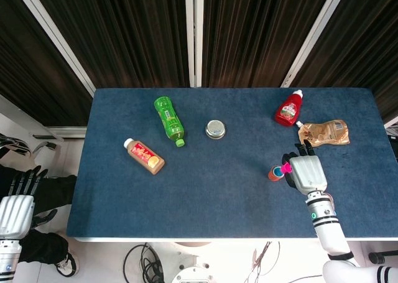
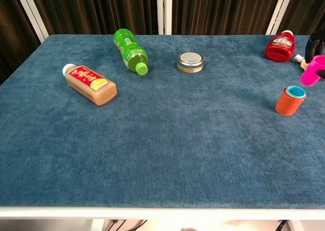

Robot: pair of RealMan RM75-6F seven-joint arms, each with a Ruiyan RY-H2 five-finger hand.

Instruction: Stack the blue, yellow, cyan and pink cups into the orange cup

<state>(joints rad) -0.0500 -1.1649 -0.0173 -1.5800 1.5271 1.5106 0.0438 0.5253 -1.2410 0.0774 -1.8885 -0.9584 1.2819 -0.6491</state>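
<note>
The orange cup (image 2: 288, 103) stands upright on the right side of the table, with a cyan cup (image 2: 295, 92) nested in it. Whether other cups lie under the cyan one is hidden. My right hand (image 1: 308, 173) holds the pink cup (image 2: 312, 70) in the air, tilted, just right of the orange cup and apart from it. In the head view the pink cup (image 1: 286, 168) shows at the fingertips beside the orange cup (image 1: 273, 173). The chest view shows only dark fingers (image 2: 317, 40) of that hand at the frame's edge. My left hand (image 1: 17, 207) hangs off the table at the lower left, holding nothing, fingers apart.
A green bottle (image 1: 169, 117) and a brown drink bottle (image 1: 145, 156) lie on the left half of the blue cloth. A round tin (image 1: 215, 129) sits mid-table at the back. A red bottle (image 1: 289, 109) and a brown pouch (image 1: 324, 132) lie behind the cups.
</note>
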